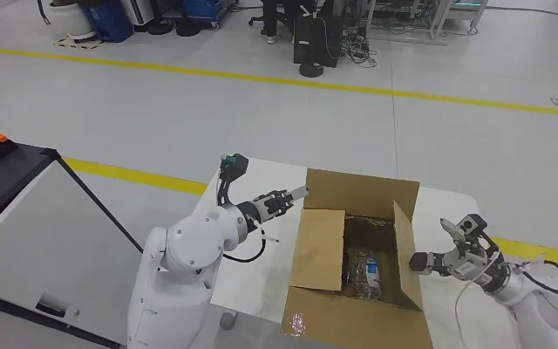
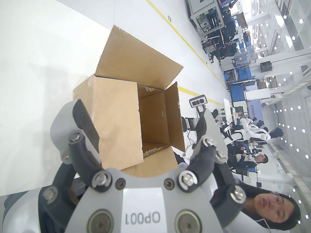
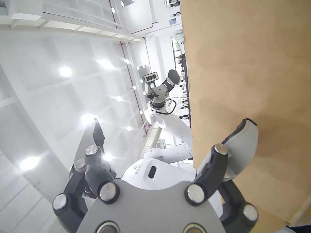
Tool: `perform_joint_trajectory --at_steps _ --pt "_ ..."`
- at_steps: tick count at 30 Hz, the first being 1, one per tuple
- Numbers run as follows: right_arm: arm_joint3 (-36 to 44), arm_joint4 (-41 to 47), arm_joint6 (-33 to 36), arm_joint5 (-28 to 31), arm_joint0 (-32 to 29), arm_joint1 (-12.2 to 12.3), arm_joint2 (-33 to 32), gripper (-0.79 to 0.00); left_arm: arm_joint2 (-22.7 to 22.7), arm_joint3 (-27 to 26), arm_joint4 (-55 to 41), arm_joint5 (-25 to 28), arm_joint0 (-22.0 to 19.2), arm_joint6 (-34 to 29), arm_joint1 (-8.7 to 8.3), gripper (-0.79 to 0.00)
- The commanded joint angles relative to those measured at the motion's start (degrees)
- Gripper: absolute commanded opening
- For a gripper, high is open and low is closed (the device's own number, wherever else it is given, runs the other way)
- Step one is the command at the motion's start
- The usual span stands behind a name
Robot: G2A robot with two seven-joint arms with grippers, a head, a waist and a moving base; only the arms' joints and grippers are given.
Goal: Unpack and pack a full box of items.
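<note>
Box (image 1: 318, 249), partly open with a clear-wrapped packet (image 1: 362, 272) inside, sits on the table (image 1: 261, 179) between left gripper (image 1: 295, 195) and right gripper (image 1: 418, 260), both with fingers spread.

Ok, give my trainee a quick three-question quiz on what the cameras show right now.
1. True or false: the cardboard box has all its flaps folded shut.
2. How do the left gripper and right gripper stand? A) both open B) both shut C) one open, one shut
3. Fill in: the plastic-wrapped item lies ___ the box.

Key: 1 false, only the left flap is folded in; 2 A; 3 inside.
</note>
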State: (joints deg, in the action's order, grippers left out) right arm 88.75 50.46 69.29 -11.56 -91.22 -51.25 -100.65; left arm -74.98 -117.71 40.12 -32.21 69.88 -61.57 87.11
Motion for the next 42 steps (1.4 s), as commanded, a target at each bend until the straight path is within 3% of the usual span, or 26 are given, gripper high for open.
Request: perform_joint_trajectory --at_steps 1,27,35,42 --pt "0.5 -1.5 -0.4 0.8 -0.4 0.0 0.2 0.0 0.0 0.0 0.0 0.0 0.0 0.0 0.0 0.0" --pt "4.6 -11.8 -3.3 4.3 -3.6 0.2 1.8 0.0 0.0 0.0 0.0 0.0 0.0 0.0 0.0 0.0" --pt "3.7 2.5 7.1 1.5 -4.7 0.4 -4.5 0.0 0.0 0.0 0.0 0.0 0.0 0.0 0.0 0.0" --pt "-4.1 9.7 13.3 -1.4 -4.9 1.1 -13.8 0.0 0.0 0.0 0.0 0.0 0.0 0.0 0.0 0.0"
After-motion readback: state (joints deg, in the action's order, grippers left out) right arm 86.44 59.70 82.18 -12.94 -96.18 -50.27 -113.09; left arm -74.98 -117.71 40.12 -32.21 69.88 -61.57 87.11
